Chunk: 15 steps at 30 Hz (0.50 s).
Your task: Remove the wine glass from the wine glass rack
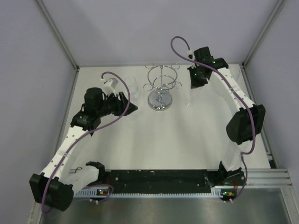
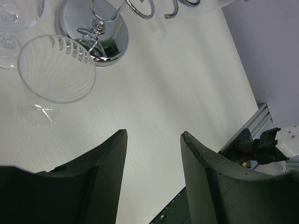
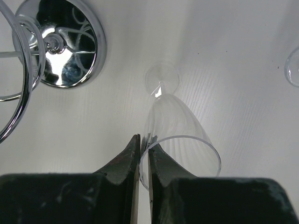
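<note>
The chrome wine glass rack stands at the back middle of the table, and its mirrored base shows in the right wrist view. A clear wine glass is upright beside the base, its foot looking set on the white table. My right gripper is shut on that glass, pinching the rim from above. It hangs just right of the rack. My left gripper is open and empty, left of the rack. No glass is seen hanging on the rack's loops.
Two more clear wine glasses stand left of the rack, a ribbed one and one behind it. Another glass's edge shows at the far right. Grey walls close the back and sides, and a black strip runs along the near edge.
</note>
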Each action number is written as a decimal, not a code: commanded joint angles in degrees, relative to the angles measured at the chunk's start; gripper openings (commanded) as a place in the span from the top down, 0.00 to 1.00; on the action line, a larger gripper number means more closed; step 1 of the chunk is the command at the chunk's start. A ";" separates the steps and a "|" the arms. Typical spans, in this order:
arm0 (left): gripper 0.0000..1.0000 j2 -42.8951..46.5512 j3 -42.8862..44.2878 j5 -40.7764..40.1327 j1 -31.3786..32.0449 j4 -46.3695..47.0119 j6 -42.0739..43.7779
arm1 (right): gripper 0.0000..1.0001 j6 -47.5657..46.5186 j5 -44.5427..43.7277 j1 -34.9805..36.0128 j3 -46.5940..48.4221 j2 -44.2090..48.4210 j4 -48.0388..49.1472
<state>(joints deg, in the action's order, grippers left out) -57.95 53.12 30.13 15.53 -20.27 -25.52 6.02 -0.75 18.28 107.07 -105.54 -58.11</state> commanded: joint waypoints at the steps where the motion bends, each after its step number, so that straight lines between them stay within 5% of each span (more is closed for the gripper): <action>1: 0.45 1.26 -0.39 0.37 0.20 1.82 0.38 | 0.92 -0.57 0.14 -0.27 3.24 -1.16 -0.60; 6: 0.45 1.18 -0.48 0.37 0.20 1.82 0.38 | 0.90 -0.57 0.58 -0.27 3.32 -1.60 -0.60; 15: 0.45 1.00 -0.56 0.72 0.20 2.08 0.12 | 0.71 -0.05 0.58 -0.26 4.46 -1.69 -0.69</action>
<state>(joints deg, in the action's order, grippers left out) -57.93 53.08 30.17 15.53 -20.25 -25.54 6.00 -0.34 18.31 107.79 -106.83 -58.59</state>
